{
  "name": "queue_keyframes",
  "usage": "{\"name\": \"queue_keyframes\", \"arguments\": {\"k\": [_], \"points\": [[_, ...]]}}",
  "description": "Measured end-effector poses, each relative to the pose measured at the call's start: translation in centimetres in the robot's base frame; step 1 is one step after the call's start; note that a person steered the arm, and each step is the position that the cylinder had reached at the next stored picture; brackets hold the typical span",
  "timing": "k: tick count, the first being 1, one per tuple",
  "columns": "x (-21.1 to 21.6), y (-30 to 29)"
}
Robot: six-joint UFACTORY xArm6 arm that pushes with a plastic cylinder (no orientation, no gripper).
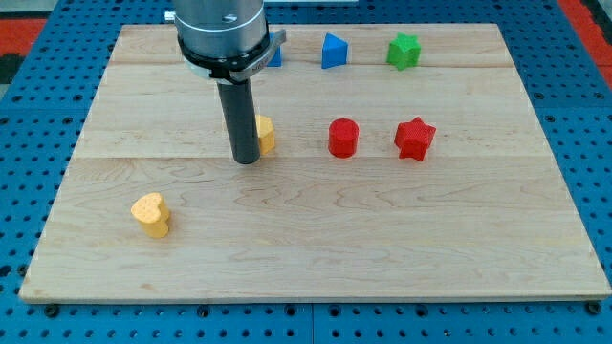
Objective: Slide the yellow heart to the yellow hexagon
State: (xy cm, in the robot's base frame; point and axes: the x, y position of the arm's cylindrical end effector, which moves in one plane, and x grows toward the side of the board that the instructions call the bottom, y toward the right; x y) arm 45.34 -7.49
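The yellow heart (151, 213) lies on the wooden board (316, 239) at the view's lower left. The yellow hexagon (265, 134) sits near the board's middle, partly hidden behind my rod. My tip (246, 160) rests on the board right against the hexagon's left side, well up and to the right of the heart.
A red cylinder (342, 137) and a red star (415, 139) stand to the right of the hexagon. At the view's top are a blue block (333, 51), a green star (404, 51) and another blue block (276, 54), mostly hidden behind the arm.
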Motion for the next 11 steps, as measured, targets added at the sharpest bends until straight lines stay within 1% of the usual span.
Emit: {"name": "queue_keyframes", "arguments": {"k": [2,3,5,6,7,8,9,10,11], "points": [[14.6,1.1],[16.1,-1.0],[7.0,-3.5],[4.4,-3.8],[8.5,-3.9],[9.0,-10.4],[8.1,-13.1],[6.3,-13.7],[2.2,-14.8]]}}
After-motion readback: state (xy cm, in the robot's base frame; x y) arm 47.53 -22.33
